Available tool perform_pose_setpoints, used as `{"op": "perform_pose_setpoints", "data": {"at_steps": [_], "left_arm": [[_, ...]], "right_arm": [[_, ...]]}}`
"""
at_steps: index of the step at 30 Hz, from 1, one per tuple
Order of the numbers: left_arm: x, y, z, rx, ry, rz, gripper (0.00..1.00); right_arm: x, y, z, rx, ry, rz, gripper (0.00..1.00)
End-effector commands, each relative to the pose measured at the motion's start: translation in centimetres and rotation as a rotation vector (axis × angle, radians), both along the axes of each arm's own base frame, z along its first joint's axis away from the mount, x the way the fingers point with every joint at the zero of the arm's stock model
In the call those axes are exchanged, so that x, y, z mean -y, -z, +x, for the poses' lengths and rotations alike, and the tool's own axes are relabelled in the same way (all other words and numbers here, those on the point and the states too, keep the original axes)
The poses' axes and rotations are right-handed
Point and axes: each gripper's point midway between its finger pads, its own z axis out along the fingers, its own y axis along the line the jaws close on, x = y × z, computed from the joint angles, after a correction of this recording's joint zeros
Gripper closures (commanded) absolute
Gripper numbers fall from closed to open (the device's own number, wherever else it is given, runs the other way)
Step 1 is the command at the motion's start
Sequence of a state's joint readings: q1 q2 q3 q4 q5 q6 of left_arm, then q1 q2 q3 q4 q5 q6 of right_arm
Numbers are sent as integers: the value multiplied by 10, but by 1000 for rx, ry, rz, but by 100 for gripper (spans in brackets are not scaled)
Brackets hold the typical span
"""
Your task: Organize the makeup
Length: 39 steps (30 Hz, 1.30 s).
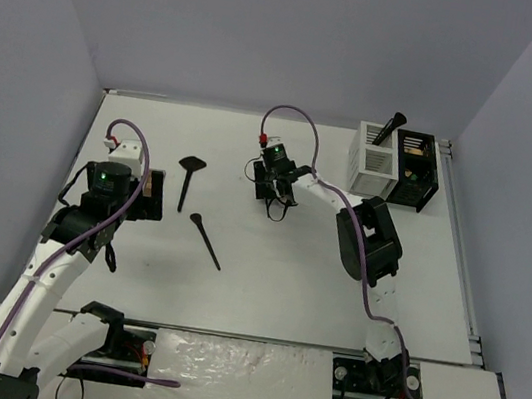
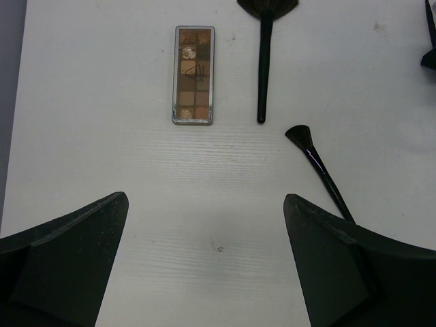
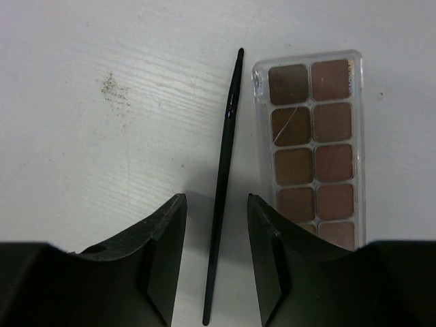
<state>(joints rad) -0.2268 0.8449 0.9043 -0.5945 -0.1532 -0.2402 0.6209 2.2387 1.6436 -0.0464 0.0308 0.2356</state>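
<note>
Straddling a thin black brush (image 3: 225, 170), the right gripper (image 3: 216, 204) stands with its jaws narrowed but not shut: a strip of white table (image 3: 102, 136) shows on either side of the handle, and neither finger touches it. The brush lies flat, its tip pointing away from the wrist. Just beside it, on the right of the wrist view, lies a clear-cased palette (image 3: 313, 143) of brown and pink pans, its near end hidden behind one finger (image 3: 279, 259). The left gripper (image 2: 204, 259) hangs over bare table with its jaws spread wide, holding nothing. Beyond its fingertips lie a second palette (image 2: 194, 75), a fan brush (image 2: 263, 75) and, nearer, an angled brush (image 2: 321, 174), all apart from one another. At the far right corner, a white organizer (image 1: 373, 164) holding one tilted brush (image 1: 391, 128) stands against a black organizer (image 1: 417, 171).
</note>
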Motion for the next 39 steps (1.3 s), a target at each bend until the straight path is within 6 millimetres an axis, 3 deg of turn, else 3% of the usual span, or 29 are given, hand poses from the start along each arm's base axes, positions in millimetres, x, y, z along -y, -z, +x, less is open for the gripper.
{"op": "perform_pose_setpoints", "data": {"at_steps": [1,5,13,19,23,26,30,32,34,36,39], "left_arm": [[2,-17,10,60,-7,-26,3],[2,-16,10,57,-6,-28,3],[2,-16,10,58,-7,-26,3],[2,-16,10,57,-8,-24,3],[1,-16,10,55,-10,-23,3],[1,-15,10,53,-11,-23,3],[1,-15,10,54,-12,-20,3],[1,-15,10,53,-14,-21,3],[0,-15,10,54,-15,-20,3],[0,-15,10,54,-14,-19,3],[0,-16,10,56,-17,-17,3]], "right_arm": [[-9,-18,19,48,-8,15,64],[-10,-9,20,33,-9,-1,68],[-9,-1,15,15,-10,-73,86],[-12,3,-5,-22,-65,-151,98],[-16,-1,-15,-39,-109,-145,100],[-24,-26,-17,-13,-143,-96,100],[-32,-101,-4,170,-165,3,100],[-28,-130,6,260,-159,56,100],[-19,-187,18,394,-145,151,100],[-3,-208,23,450,-134,183,100],[40,-254,42,588,-57,216,100]]}}
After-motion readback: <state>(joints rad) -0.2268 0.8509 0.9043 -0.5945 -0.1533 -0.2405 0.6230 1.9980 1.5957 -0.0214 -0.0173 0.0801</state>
